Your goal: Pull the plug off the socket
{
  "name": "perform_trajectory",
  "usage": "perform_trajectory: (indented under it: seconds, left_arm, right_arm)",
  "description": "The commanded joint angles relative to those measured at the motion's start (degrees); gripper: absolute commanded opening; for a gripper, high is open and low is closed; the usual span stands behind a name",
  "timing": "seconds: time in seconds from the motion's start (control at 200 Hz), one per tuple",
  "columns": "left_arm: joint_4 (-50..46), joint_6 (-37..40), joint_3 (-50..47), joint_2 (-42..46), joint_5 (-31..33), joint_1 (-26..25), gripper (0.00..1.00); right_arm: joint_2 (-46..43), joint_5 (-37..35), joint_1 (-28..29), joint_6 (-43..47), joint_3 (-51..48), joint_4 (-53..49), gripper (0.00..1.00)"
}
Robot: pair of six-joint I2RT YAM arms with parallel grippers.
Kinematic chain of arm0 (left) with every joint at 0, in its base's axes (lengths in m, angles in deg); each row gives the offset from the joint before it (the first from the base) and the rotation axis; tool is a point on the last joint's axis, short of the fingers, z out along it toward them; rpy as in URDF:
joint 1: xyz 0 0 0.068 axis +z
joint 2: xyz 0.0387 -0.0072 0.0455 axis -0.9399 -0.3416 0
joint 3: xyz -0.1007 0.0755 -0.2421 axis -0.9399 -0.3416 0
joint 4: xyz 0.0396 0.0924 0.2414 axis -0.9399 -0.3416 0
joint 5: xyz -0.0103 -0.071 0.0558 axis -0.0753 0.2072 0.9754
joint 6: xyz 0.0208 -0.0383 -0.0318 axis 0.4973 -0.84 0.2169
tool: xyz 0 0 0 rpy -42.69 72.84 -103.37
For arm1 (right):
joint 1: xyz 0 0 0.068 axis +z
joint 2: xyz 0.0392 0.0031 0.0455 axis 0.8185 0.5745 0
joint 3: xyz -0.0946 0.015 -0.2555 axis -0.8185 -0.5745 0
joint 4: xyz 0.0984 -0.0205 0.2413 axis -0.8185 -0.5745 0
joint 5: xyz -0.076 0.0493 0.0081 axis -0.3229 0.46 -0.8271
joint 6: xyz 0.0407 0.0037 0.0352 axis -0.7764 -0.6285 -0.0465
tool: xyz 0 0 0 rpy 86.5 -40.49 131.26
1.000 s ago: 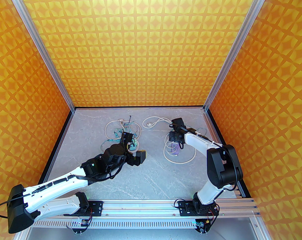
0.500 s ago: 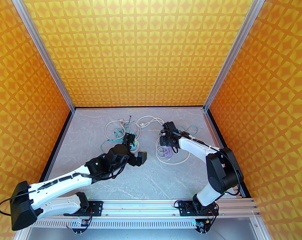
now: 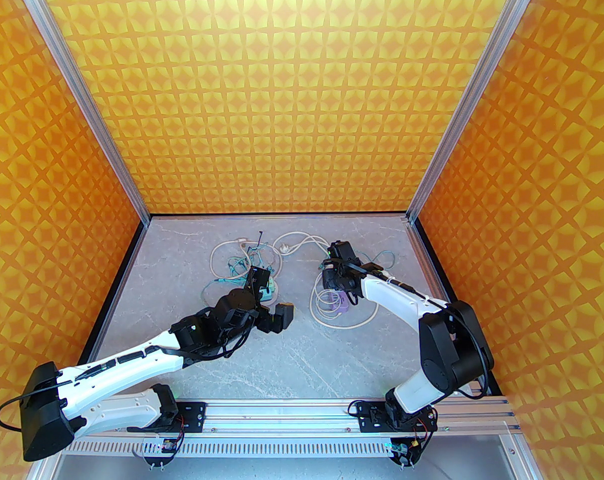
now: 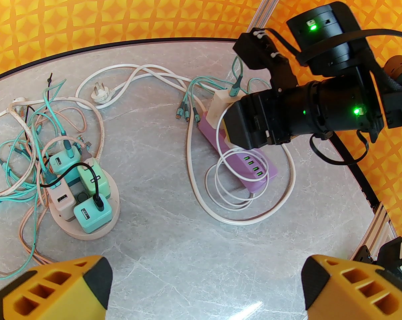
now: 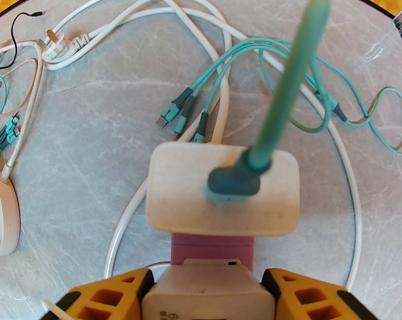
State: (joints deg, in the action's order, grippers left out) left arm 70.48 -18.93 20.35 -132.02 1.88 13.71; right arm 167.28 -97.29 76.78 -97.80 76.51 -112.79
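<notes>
The right pincer (image 5: 207, 278), clamped on the white charger (image 5: 205, 297) at the frame's bottom, has dragged the purple power strip (image 5: 212, 248) leftward, apparently still plugged in, while the left pincer (image 4: 205, 275) gapes wide, bracing nothing.

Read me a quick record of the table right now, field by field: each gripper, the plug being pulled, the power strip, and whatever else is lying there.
left gripper: open, empty, above bare table
right gripper: closed on the white charger plug, a finger on each side
white charger plug: appears seated in the purple power strip, not yet pulled off
second white charger: on the same strip, teal cable plugged in
round socket hub: carries green and pink chargers, tangled cables around it
loose three-pin plug: white, lying on the table
</notes>
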Motion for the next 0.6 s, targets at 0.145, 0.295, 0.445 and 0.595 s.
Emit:
perform_trajectory:
  seconds: [0.145,0.295,0.445,0.595]
  left_arm:
    - [4.21,-1.34,0.41,-5.3,-1.09,-0.53,1.0]
    - [11.53,-3.11,1.53,-12.62,-2.07,-2.27,0.89]
    - [18.27,-5.5,2.96,-20.73,-2.36,-3.36,0.82]
    - [18.48,-5.96,6.6,-27.32,-2.55,-3.21,0.84]
  right_arm:
    - [1.35,-0.76,0.27,0.71,0.56,3.46,0.56]
    - [3.45,-0.43,0.21,0.35,0.27,4.33,0.56]
    - [3.64,0.06,0.24,0.09,-0.19,5.14,0.56]
    - [3.3,-0.1,0.29,-0.06,-1.06,5.74,0.57]
